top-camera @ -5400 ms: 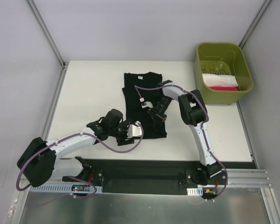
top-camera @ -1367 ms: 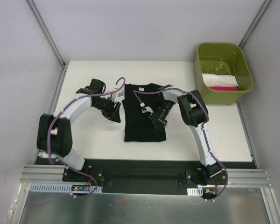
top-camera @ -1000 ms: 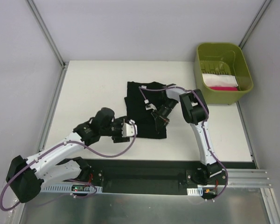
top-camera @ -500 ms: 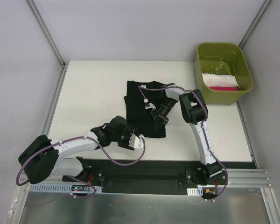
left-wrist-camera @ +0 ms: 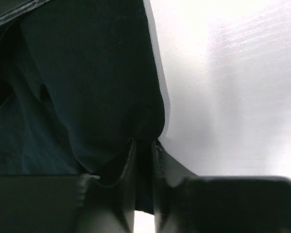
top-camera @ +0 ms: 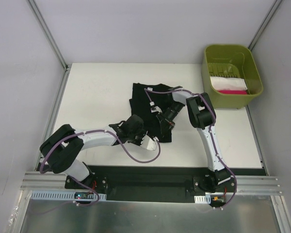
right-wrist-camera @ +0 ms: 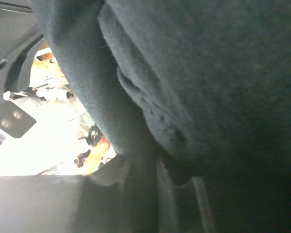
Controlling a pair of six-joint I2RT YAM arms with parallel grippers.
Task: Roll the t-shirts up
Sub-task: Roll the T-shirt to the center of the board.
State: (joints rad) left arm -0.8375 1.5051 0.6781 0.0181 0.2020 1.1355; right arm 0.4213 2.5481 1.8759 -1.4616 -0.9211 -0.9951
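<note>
Nearest the arms, the left gripper (left-wrist-camera: 144,145) pinches the near hem of the black t-shirt (top-camera: 144,103), its fingers almost together. Just beyond, the right gripper (top-camera: 164,125) clamps a bunched fold. The cloth lies rumpled and narrow on the middle of the table (top-camera: 97,92). Half a second ago the left gripper hung wider, short of the hem.

Two units, left arm (top-camera: 94,136) and right arm (top-camera: 209,145): white link shells, black joint housings, a purple cable (top-camera: 161,88) looped loosely along each. Fitted: left gripper (top-camera: 153,141), black with white plate; right gripper (top-camera: 166,129), black. Black bases (top-camera: 211,184), near edge.
</note>
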